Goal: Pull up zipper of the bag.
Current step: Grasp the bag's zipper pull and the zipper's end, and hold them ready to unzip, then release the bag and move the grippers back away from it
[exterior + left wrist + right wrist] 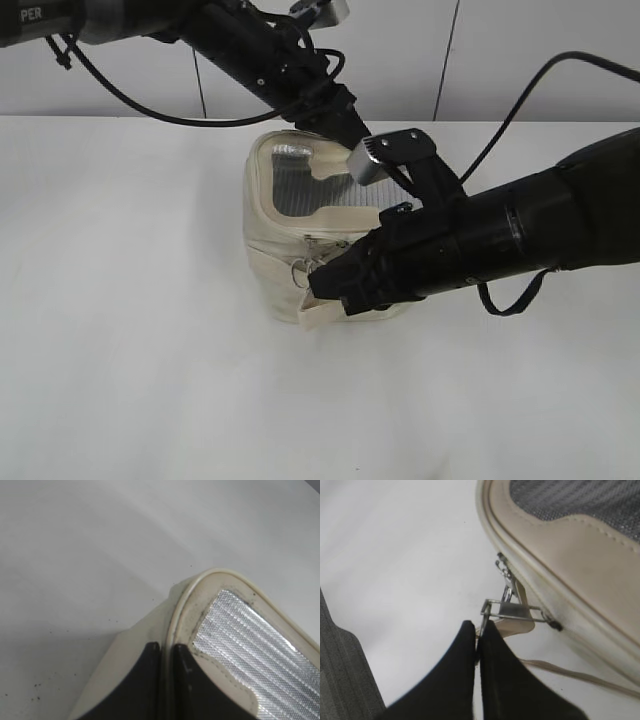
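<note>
My right gripper (479, 630) pinches the silver ring pull (492, 611); my left gripper (166, 652) clamps the cream boxy bag's (290, 270) rim. I should open both grippers and let go.

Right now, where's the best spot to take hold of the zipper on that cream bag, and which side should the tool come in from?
Probably the ring pull dangling off the silver slider, below the lid rim of the bag. It hangs clear of the fabric, so thin fingertips can pinch its wire from the bag's front side. The right tool is closed on it that way, while the left tool clamps the lid rim.
</note>
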